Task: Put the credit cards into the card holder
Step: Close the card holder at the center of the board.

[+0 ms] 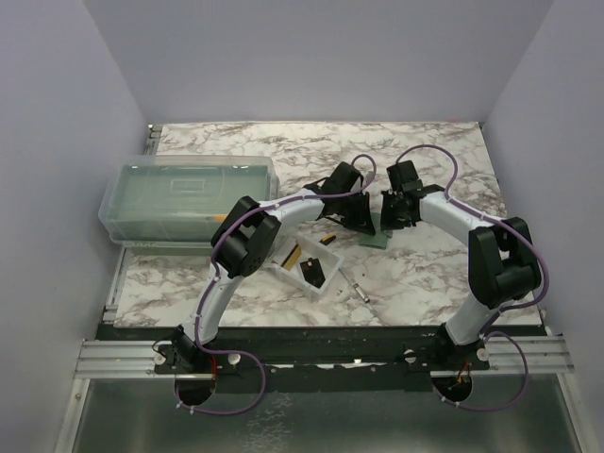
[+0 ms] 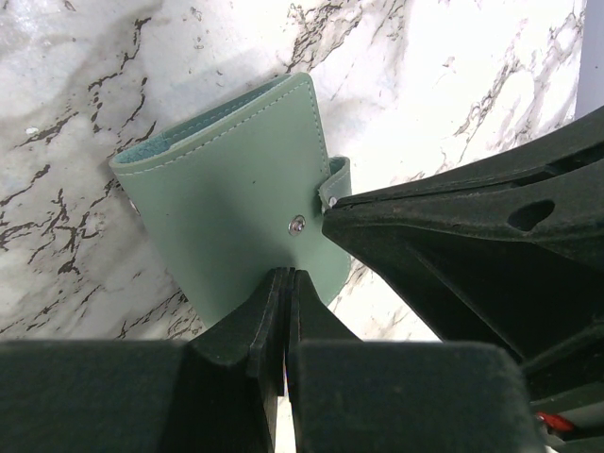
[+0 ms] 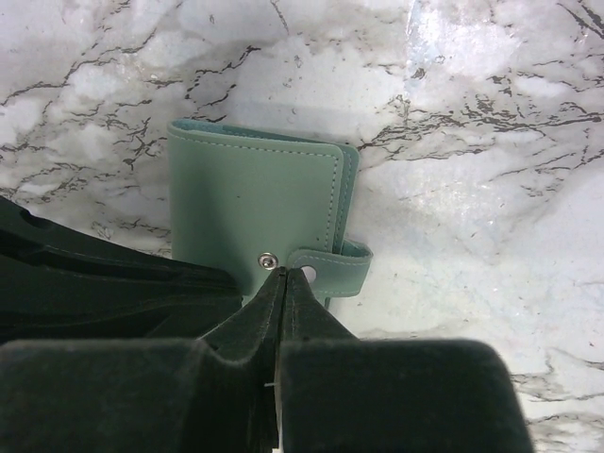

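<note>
The sage-green card holder (image 1: 375,235) lies folded on the marble between both grippers. In the left wrist view the card holder (image 2: 226,189) fills the middle, and my left gripper (image 2: 285,274) is shut with its tips at the holder's near edge. My right gripper (image 3: 286,274) is shut too. Its tips rest on the card holder (image 3: 250,198) between the snap stud (image 3: 269,260) and the loose strap (image 3: 330,266). Nothing shows between either pair of jaws. A black credit card (image 1: 312,272) and a gold credit card (image 1: 293,255) lie in a small clear tray (image 1: 286,271).
A large translucent lidded box (image 1: 184,198) stands at the back left. An orange-handled tool (image 1: 327,239) lies beside the clear tray, and a thin metal stick (image 1: 359,286) lies in front of the holder. The right gripper's body (image 2: 472,245) crowds the left gripper's right side.
</note>
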